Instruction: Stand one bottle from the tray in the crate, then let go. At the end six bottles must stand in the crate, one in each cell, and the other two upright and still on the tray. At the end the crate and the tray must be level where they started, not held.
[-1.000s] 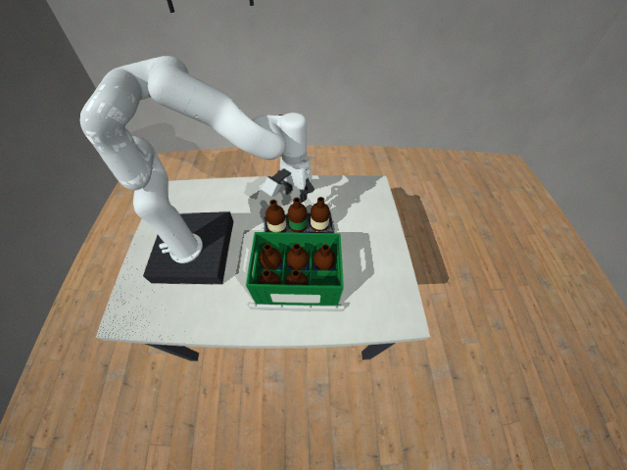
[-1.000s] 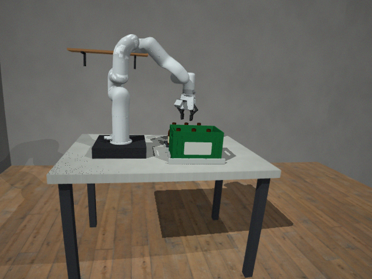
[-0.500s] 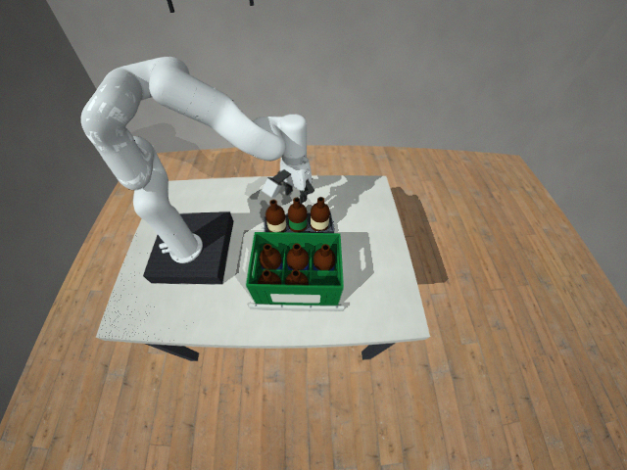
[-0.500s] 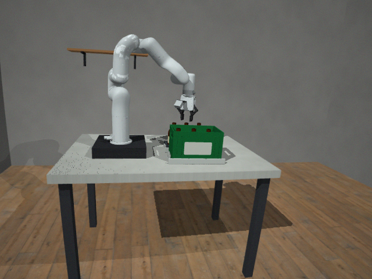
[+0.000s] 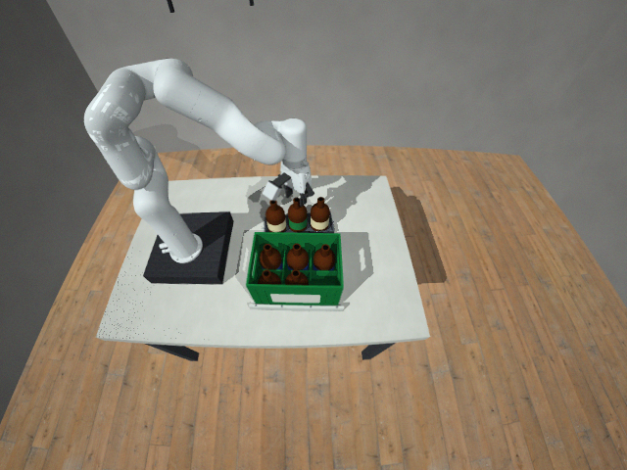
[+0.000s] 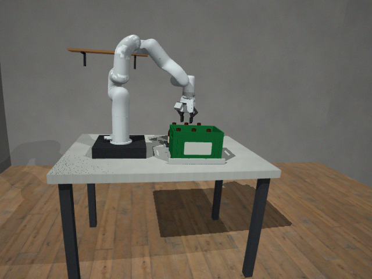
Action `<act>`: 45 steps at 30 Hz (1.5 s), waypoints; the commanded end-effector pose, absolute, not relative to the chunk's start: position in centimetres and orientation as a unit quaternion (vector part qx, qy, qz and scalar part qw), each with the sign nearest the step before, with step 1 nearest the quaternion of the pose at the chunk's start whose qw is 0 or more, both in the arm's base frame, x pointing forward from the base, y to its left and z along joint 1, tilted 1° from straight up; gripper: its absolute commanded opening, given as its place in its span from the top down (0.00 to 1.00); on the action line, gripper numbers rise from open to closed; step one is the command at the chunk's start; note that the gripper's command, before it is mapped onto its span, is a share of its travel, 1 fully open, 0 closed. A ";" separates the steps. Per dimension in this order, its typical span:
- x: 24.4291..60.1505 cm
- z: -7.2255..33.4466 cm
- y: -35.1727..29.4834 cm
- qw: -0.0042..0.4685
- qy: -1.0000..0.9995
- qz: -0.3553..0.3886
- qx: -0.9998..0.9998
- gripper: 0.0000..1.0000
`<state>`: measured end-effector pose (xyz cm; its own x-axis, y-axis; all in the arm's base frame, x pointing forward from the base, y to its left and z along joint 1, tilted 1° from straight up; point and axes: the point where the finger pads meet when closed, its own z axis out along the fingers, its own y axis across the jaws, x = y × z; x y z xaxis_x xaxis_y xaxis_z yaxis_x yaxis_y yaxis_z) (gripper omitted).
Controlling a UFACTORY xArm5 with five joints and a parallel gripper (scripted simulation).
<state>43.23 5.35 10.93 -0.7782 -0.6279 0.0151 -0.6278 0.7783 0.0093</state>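
A white table [image 5: 384,304] carries a green crate [image 5: 295,292] with a white label on its near wall, and just behind it a dark tray [image 5: 331,225] holding three brown bottles upright in a row: one with a cream band [image 5: 275,216], a middle one with a green band [image 5: 297,215], and another with a cream band [image 5: 319,214]. Inside the crate, five brown bottles stand in the cells; the near right cell [image 5: 323,276] shows only its green floor. The white arm [image 5: 213,109] rises from a black base block [image 5: 167,273] on the table's left part and reaches over to the tray. Its gripper [image 6: 188,115] hangs above the middle, green-banded bottle, apart from its cap, with the dark fingers [image 6: 181,116] spread partway and nothing between them. On the back wall hangs a wooden shelf [image 6: 90,50].
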 end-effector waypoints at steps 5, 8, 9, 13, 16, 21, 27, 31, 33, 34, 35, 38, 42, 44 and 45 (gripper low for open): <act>43.3 9.9 5.4 0.007 -0.943 -0.001 0.333 0.35; 43.3 9.8 5.4 0.007 -0.943 -0.001 0.333 0.35; 43.3 9.7 5.4 0.007 -0.943 -0.001 0.333 0.35; 43.3 9.3 5.4 0.007 -0.943 -0.001 0.333 0.35; 43.3 9.1 5.4 0.007 -0.943 -0.001 0.333 0.35; 43.3 8.9 5.4 0.007 -0.943 -0.001 0.333 0.35; 43.3 8.8 5.4 0.007 -0.943 -0.001 0.333 0.35; 43.3 8.8 5.4 0.007 -0.943 -0.001 0.333 0.35; 43.3 8.8 5.4 0.007 -0.943 -0.001 0.333 0.35; 43.3 8.8 5.4 0.007 -0.943 -0.001 0.333 0.35; 43.3 8.8 5.4 0.007 -0.943 -0.001 0.333 0.35; 43.3 8.8 5.4 0.007 -0.943 -0.001 0.333 0.35; 43.3 8.8 5.4 0.007 -0.943 -0.001 0.333 0.35; 43.3 8.8 5.4 0.007 -0.943 -0.001 0.333 1.00; 43.3 8.8 5.4 0.007 -0.943 -0.001 0.333 1.00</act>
